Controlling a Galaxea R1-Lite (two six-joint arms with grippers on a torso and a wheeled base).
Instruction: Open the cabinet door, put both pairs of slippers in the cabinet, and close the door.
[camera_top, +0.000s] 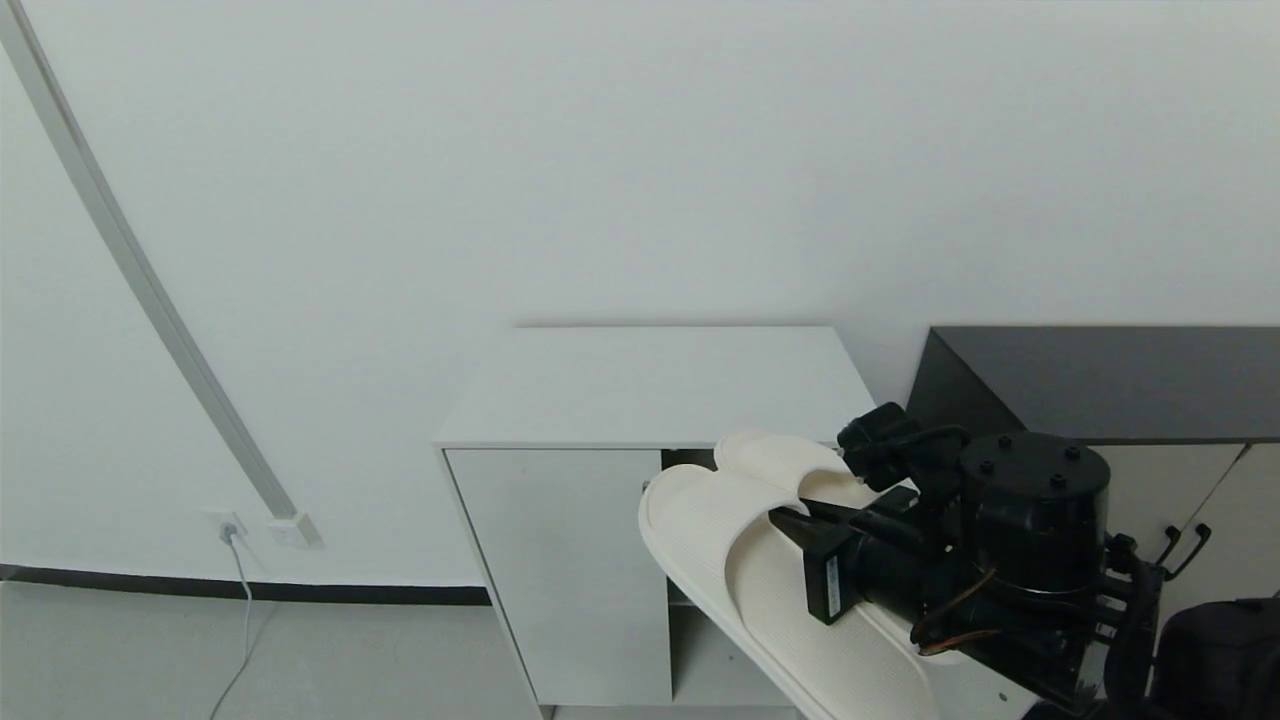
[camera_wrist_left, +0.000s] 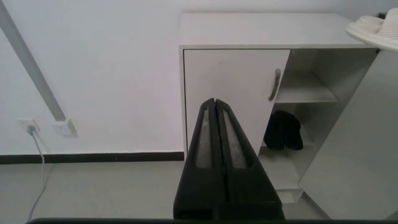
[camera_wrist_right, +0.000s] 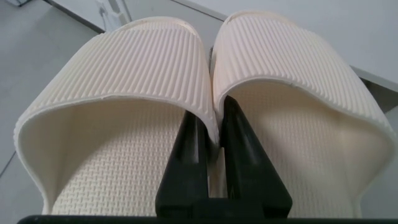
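My right gripper (camera_wrist_right: 212, 117) is clenched on the cream slippers (camera_wrist_right: 143, 81). It pinches the two inner strap edges together, with one slipper on either side of the tool and the toes pointing away from me. In the head view the pair hangs tilted in front of the cabinet (camera_top: 650, 385), at its open right half, with the toes near the top edge. My left gripper (camera_wrist_left: 214, 106) is closed on nothing and points at the shut left door (camera_wrist_left: 233, 93). Inside, a dark pair of slippers (camera_wrist_left: 283, 130) stands on a lower shelf (camera_wrist_left: 277, 163)
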